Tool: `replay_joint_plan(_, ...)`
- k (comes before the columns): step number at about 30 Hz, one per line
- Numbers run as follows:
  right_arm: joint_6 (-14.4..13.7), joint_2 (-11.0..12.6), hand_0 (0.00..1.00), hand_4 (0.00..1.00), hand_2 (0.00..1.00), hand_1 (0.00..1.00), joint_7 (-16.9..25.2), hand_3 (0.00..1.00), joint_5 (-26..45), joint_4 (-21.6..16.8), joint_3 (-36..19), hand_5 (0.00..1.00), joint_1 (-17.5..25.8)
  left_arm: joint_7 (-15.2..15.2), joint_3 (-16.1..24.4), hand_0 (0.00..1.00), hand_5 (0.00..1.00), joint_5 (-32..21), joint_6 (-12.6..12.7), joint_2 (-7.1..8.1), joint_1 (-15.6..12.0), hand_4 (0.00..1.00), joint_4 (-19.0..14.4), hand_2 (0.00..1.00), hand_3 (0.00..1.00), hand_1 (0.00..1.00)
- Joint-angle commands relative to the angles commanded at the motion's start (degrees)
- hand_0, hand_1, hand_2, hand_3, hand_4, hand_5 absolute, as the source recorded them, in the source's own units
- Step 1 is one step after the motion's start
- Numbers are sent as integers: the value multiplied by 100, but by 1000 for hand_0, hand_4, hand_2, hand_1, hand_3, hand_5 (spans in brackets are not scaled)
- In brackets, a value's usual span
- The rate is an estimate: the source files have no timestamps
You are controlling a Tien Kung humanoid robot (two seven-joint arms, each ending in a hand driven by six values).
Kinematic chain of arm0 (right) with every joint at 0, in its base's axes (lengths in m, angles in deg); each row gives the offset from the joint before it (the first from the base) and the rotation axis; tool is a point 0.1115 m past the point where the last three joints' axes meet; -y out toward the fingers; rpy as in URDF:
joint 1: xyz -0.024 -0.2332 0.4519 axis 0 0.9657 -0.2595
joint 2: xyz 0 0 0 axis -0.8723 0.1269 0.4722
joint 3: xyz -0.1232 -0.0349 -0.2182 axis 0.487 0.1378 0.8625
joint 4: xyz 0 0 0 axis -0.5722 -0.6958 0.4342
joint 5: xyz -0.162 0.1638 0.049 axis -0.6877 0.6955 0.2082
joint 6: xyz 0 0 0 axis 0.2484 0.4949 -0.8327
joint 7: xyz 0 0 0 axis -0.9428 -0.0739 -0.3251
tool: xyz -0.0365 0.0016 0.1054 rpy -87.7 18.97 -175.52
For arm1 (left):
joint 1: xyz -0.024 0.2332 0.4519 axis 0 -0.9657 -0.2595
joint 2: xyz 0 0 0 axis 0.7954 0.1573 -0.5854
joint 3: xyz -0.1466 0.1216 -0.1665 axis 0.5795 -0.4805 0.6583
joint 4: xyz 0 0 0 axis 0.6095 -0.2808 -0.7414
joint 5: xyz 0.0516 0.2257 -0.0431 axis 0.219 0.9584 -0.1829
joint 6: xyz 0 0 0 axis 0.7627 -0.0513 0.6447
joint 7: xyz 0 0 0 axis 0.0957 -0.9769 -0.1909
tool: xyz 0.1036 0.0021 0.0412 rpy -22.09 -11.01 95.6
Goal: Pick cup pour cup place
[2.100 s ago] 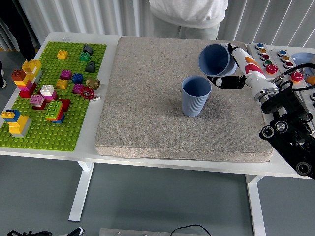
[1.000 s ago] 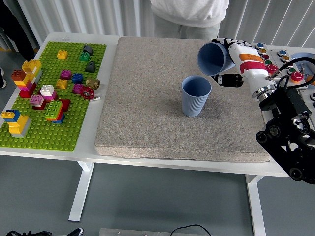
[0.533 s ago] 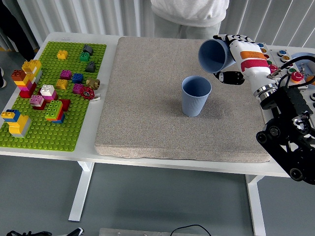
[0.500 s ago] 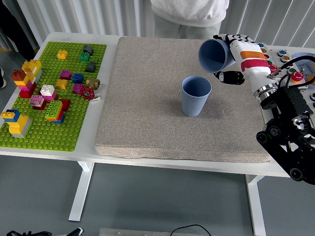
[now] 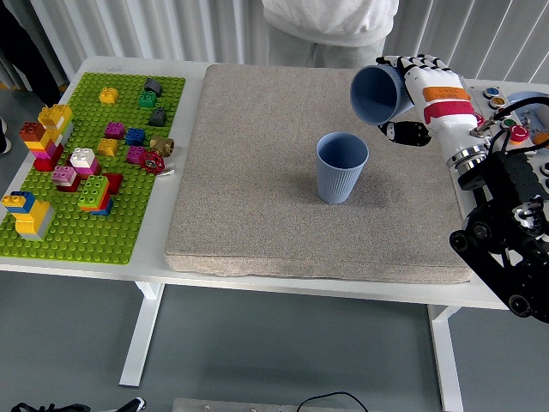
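Note:
A blue ribbed cup (image 5: 341, 168) stands upright near the middle of the grey mat (image 5: 257, 197). Above and to its right my right hand (image 5: 410, 96) is shut on a second blue cup (image 5: 376, 93). That held cup is tipped on its side in the air, with its mouth facing left and down toward the standing cup. The two cups do not touch. I cannot see anything inside either cup. My left arm is out of the picture.
A green baseplate (image 5: 86, 223) with several coloured bricks lies at the table's left. A panel of coloured buttons (image 5: 502, 107) sits at the far right behind my arm. A person in a white top (image 5: 330, 26) stands at the far side.
My right hand has rolled the held cup further onto its side and drifted slightly right and up. The standing cup has stayed put.

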Motion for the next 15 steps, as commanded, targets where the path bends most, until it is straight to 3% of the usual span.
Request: replay_joint_plan(15, -312, 178, 948, 769, 789, 837, 34, 777, -80, 118, 222, 303, 21, 0, 1, 802, 998, 5, 3, 3, -18, 500, -5, 869, 792, 855)
